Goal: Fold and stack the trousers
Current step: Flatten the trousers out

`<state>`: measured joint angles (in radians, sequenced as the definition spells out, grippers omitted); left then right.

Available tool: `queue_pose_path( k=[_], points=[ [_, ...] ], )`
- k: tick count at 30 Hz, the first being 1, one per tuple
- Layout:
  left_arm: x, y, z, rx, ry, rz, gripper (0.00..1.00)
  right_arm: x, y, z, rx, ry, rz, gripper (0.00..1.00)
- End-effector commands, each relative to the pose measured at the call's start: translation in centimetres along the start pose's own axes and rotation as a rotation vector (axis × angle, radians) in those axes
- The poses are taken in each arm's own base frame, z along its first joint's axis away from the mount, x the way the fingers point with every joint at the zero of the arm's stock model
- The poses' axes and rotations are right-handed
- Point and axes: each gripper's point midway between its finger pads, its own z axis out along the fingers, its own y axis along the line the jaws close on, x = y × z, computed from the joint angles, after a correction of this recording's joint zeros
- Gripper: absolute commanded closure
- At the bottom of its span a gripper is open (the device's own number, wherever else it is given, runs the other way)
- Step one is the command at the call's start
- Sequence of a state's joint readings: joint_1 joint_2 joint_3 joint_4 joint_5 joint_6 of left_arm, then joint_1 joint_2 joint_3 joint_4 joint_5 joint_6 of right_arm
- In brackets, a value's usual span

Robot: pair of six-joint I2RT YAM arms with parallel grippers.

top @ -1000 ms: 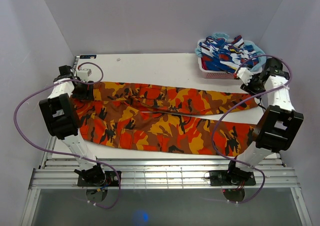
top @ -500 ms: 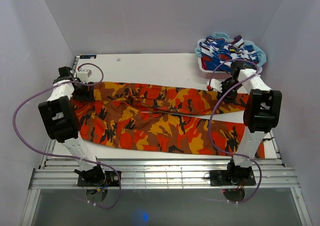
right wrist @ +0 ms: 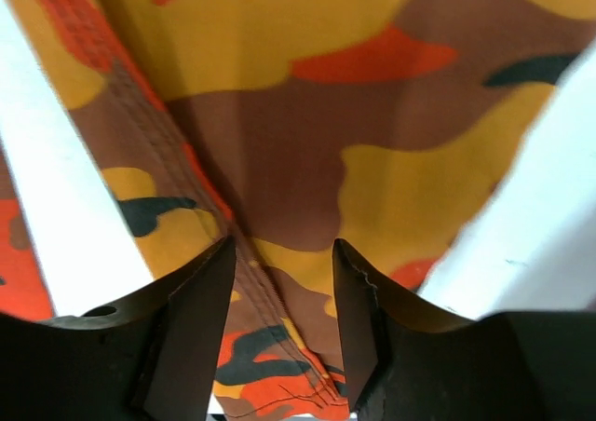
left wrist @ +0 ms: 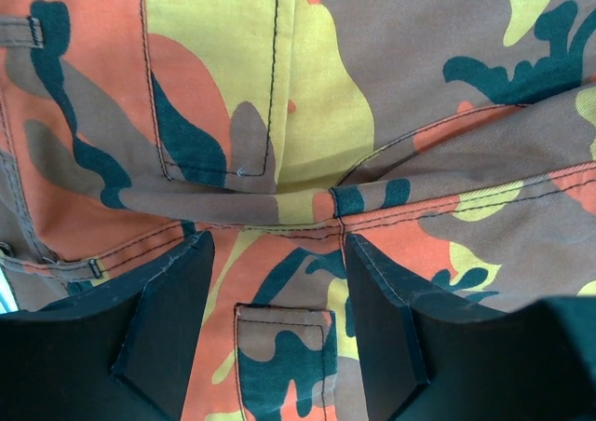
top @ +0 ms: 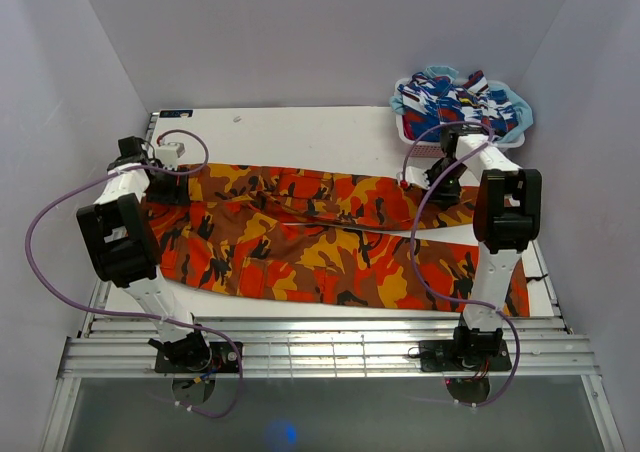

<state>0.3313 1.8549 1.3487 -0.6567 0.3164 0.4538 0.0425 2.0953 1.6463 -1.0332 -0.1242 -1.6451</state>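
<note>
The trousers [top: 320, 237] in orange, red and yellow camouflage lie spread flat across the table, waist at the left, both legs running right. My left gripper [top: 166, 177] is low over the far corner of the waist. In the left wrist view it [left wrist: 277, 246] is open, with a seam and pocket fabric [left wrist: 391, 86] between the fingers. My right gripper [top: 428, 184] is over the far leg near its hem end. In the right wrist view it [right wrist: 282, 249] is open, straddling a leg seam [right wrist: 307, 142].
A pink basket [top: 440, 150] heaped with blue, white and red clothes stands at the back right corner, just behind my right arm. White table [top: 300, 132] shows behind the trousers. Walls close in on both sides. Purple cables loop off both arms.
My right arm has swung left from the table's right edge, and its gripper now sits over the far trouser leg. My left arm has barely moved. The trousers lie as before.
</note>
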Motion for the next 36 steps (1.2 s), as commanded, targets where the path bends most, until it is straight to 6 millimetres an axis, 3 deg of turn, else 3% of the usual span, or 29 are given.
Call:
queue_pose_path(
  k=[1,6,10,19,24,28,29,32,33,35,36],
  points=[
    [-1.5,-0.4,-1.0,0.001,-0.061,0.032,0.31,0.7,2.0,0.1,-0.071,0.042,-0.029,0.49],
    [-1.3,-0.2,-1.0,-0.007,-0.059,0.034,0.31,1.6,2.8,1.1,-0.112,0.077,-0.030,0.52],
    [-1.2,0.2,-1.1,-0.028,-0.054,0.042,0.31,1.9,3.2,0.9,-0.125,0.099,-0.043,0.61],
    [-0.9,0.9,-0.4,-0.060,-0.040,0.027,0.32,1.5,3.1,-2.8,-0.085,0.111,-0.053,0.92],
    [-1.0,1.3,-0.3,-0.073,-0.036,0.012,0.32,2.0,4.3,-6.2,-0.042,0.167,-0.021,0.92],
    [-1.3,1.4,-0.3,-0.078,-0.044,0.010,0.32,2.9,7.6,-7.2,-0.063,0.246,0.031,0.92],
    [-1.3,1.4,-0.3,-0.079,-0.043,0.009,0.32,3.0,9.3,-7.0,-0.081,0.255,0.047,0.92],
    [-1.3,1.5,-0.3,-0.081,-0.044,0.008,0.33,3.7,12.0,-7.1,-0.066,0.314,0.101,0.92],
    [-1.2,1.4,-0.3,-0.080,-0.043,0.007,0.33,3.9,14.5,-5.8,-0.122,0.320,0.107,0.92],
    [-1.1,1.5,-0.2,-0.082,-0.040,0.006,0.33,4.2,16.1,-5.7,-0.094,0.343,0.123,0.92],
    [-1.1,1.5,-0.2,-0.084,-0.039,0.007,0.33,4.3,18.0,-4.7,-0.128,0.344,0.128,0.92]
  ],
)
